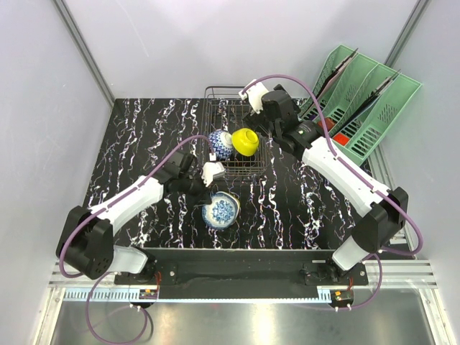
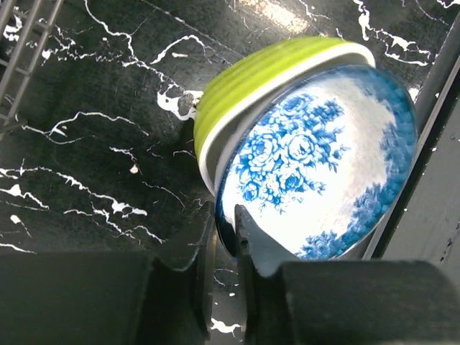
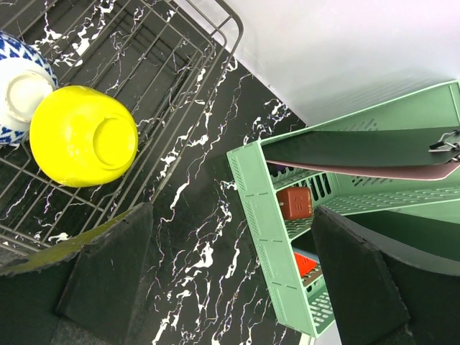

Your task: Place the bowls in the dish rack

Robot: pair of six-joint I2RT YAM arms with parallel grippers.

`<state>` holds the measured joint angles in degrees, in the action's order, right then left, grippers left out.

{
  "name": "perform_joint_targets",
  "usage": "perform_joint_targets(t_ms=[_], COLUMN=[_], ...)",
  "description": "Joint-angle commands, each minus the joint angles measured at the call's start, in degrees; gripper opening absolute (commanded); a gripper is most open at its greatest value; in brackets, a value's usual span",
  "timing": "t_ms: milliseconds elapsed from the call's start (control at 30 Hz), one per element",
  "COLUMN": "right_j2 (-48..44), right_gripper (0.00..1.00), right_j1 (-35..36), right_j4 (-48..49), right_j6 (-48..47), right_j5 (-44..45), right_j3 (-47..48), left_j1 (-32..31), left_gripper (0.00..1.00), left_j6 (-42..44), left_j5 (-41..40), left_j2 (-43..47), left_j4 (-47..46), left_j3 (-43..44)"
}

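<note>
Two bowls lay in the wire dish rack (image 1: 226,115) with their foot rings showing: a yellow bowl (image 1: 245,141) and, touching it on the left, a blue-patterned bowl (image 1: 220,144). I saw my left gripper (image 2: 228,224) clenched on the rim of a blue-floral bowl (image 2: 323,158), one finger inside and one outside. That bowl sat tilted, nested in a lime-green bowl (image 2: 251,79), on the black marbled table (image 1: 136,144) just in front of the rack. Whether the lime-green rim was pinched too, I could not tell. My right gripper (image 3: 230,215) hung with jaws spread wide, grasping nothing, between the rack's right side and the mint-green file organizer (image 3: 262,215).
</note>
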<state>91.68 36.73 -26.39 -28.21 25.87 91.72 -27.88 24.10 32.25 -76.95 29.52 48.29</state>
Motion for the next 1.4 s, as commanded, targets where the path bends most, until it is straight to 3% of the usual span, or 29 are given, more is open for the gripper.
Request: perform_joint_targets(t_ms=[0,300,767,867,1067,1200,1367], right_j2=[0.4,0.8,0.9,1.0,1.1,1.1,1.2], right_gripper=[1.00,1.00,1.00,1.00,1.00,1.00,1.00], right_j1=[-0.2,-0.2,-0.3,-1.0,-5.7,-6.6,-6.6], right_j4=[0.6,0.4,-1.3,-5.5,-14.8,-17.1,-17.9], right_j6=[0.8,0.8,1.8,5.5,17.2,21.5,23.5], right_j5=[0.0,0.1,-2.2,-8.2,-31.5,-46.6,-59.4], right_j3=[2.8,3.2,3.5,6.4,14.7,14.2,10.2], left_j1=[-0.8,-0.8,-0.8,1.2,8.0,10.8,11.5], left_gripper=[0.03,0.00,0.00,0.00,0.00,0.00,0.00], left_j6=[0.7,1.1,5.2,6.3,9.6,12.8,15.7], left_j5=[1.0,0.8,5.3,6.5,12.0,15.2,18.5], left_j2=[-0.1,0.0,5.2,8.2,9.8,8.6,5.8], left_j4=[0.2,0.9,9.1,9.2,9.2,9.3,10.9], left_j3=[2.0,2.5,10.6,12.6,16.2,18.1,20.7])
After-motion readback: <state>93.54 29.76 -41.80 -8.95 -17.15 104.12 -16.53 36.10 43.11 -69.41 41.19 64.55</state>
